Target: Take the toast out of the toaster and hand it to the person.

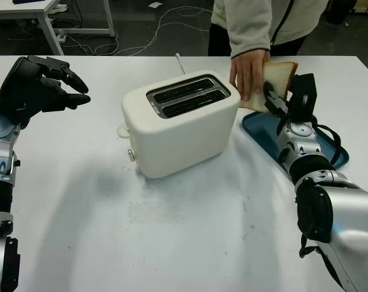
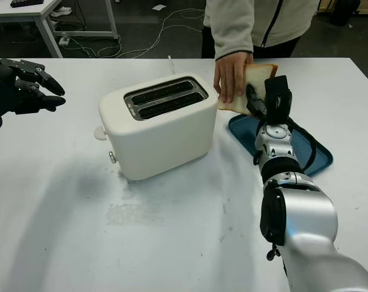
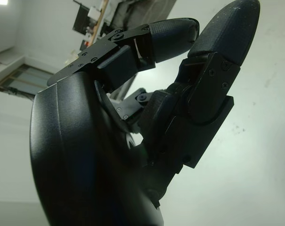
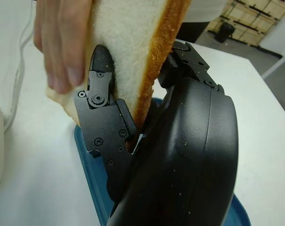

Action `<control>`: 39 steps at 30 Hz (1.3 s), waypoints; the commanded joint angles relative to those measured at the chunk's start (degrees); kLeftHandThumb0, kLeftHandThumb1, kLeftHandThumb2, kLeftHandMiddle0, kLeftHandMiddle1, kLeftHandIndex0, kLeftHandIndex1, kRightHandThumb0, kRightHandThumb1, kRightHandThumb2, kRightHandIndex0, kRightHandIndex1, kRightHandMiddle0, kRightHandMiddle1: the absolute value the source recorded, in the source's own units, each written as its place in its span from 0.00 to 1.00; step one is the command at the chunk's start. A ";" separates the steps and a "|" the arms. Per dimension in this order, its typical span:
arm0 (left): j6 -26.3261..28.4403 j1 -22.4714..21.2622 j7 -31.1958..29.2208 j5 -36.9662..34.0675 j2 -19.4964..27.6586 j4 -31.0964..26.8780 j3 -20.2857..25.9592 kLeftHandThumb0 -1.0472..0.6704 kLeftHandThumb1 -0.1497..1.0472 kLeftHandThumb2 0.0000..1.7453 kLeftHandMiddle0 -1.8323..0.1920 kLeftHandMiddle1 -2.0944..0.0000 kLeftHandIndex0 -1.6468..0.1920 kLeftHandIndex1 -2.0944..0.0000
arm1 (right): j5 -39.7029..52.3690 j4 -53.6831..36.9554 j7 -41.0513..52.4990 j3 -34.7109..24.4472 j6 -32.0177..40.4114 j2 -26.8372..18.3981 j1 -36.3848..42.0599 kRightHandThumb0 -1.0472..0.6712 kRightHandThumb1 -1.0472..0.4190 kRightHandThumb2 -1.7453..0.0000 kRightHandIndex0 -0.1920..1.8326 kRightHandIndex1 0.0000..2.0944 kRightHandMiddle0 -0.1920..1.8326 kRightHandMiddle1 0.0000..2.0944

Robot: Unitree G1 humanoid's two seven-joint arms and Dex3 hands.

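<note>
Right hand point(image 1: 280, 100): raised above the far end of the blue tray point(image 1: 264, 137), toward the far right part of the table point(image 1: 171, 243). Fingers are clamped on a slice of toast point(image 1: 275, 82), held roughly upright. In the right wrist view one finger point(image 4: 101, 101) presses the white face of the toast point(image 4: 128, 52) while the rest of the hand backs the crust edge.

Person's hand point(image 1: 249, 72): reaches in from the far edge of the table and lies against the same slice on the side facing the toaster, fingers pointing down over the bread. Both the robot hand and the person's hand touch the toast. The person stands at the far edge in a light-coloured sleeve point(image 1: 249, 27).

Toaster point(image 1: 180, 125): white, two slots on top, standing near the middle of the table, just beside the tray. Nothing protrudes from either slot.

Left hand point(image 1: 41, 85): held above the table near its left edge, well apart from the toaster. It grips nothing; its fingers point(image 3: 173, 33) are bent forward with the tips close together.

Tray: lies flat on the table under the right forearm.
</note>
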 commanded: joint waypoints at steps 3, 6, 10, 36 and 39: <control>0.11 0.38 -0.04 0.02 0.03 -0.51 0.10 0.00 0.73 0.00 0.28 0.63 0.29 0.60 | -1.17 -0.05 -0.65 0.68 -1.57 -0.37 0.20 0.46 0.09 0.76 0.53 0.83 0.41 0.83; 0.44 0.50 0.07 0.10 0.01 -1.06 0.10 0.00 0.72 0.00 0.28 0.63 0.29 0.60 | -1.35 -0.15 -0.38 0.67 -2.18 -0.34 0.35 0.47 0.09 0.75 0.54 0.83 0.41 0.83; -0.48 0.46 0.33 0.23 -0.04 -0.42 0.08 0.00 0.73 0.00 0.28 0.63 0.29 0.60 | -1.46 -0.18 -0.10 0.76 -2.56 -0.32 0.46 0.47 0.09 0.75 0.54 0.83 0.41 0.83; 0.49 1.09 0.16 -0.65 -0.46 -0.81 0.59 0.00 0.72 0.00 0.27 0.63 0.28 0.61 | -5.80 -3.14 13.49 6.24 -15.17 -5.10 4.30 0.00 0.09 0.98 0.09 0.00 0.09 0.00; 0.74 1.39 0.19 -0.91 -0.60 -1.07 0.83 0.00 0.71 0.00 0.27 0.64 0.27 0.62 | -5.24 -3.70 13.46 5.41 -16.88 -5.83 5.11 0.00 0.09 0.99 0.09 0.00 0.09 0.00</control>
